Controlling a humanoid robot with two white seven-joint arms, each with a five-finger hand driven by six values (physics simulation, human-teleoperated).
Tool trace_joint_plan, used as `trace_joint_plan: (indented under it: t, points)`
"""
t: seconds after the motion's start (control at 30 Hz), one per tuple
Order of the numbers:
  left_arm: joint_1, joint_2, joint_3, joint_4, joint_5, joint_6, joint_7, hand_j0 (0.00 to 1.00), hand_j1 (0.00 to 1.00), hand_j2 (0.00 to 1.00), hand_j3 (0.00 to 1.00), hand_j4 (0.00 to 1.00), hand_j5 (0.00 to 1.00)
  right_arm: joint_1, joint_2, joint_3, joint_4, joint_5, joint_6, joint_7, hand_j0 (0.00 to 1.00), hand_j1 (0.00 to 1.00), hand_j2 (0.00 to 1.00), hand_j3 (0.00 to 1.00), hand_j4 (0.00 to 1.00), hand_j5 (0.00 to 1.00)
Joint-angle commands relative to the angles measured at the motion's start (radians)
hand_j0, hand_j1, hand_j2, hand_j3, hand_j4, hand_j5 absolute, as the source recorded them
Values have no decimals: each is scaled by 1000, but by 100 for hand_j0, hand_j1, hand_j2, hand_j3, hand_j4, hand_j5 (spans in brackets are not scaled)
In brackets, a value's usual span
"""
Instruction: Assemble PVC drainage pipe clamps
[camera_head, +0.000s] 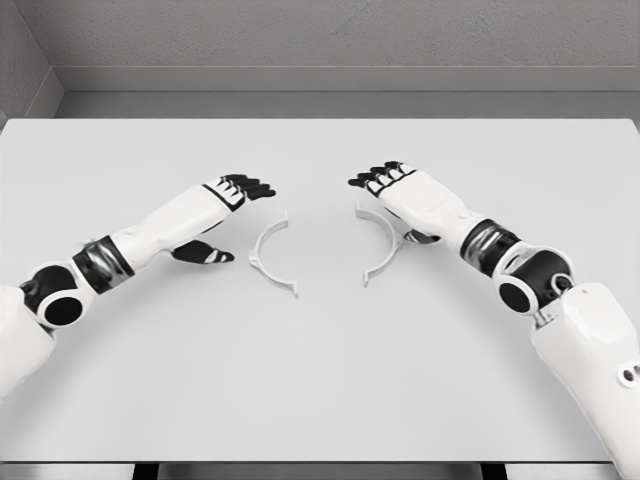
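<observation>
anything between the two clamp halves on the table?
No. Head view shows only bare table between the left clamp half and the right clamp half; they lie apart.

Bare simulated test cell
A plain pale grey rectangular tabletop (320, 400) stands before smooth grey walls (350, 35) meeting in a corner, all flatly rendered, without furnishings or tools

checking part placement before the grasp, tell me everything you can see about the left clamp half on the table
The left white plastic half-ring clamp piece is a thin semicircular band with small flat tabs at both ends. It lies flat on the pale grey table, left of centre, its open side facing right toward the matching half. Nothing grips it: the left hand hovers open just up-left of it, apparently without contact.
</observation>
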Motion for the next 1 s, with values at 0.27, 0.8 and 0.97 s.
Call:
trace_joint_plan:
  t: [0.27,0.8,0.97]
  points:
    - [0,-31,-14,8,-8,0,0,100,100,100,100,100,100,-11,13,42,-5,5,30,1,100,100,100,100,100,100]
    - [6,-74,-20,-2,-8,0,0,100,100,100,100,100,100,-9,20,71,-42,5,42,8,100,100,100,100,100,100]
    - [3,-69,-28,-2,-5,0,0,100,100,100,100,100,100,-9,20,83,-42,5,43,8,100,100,100,100,100,100]
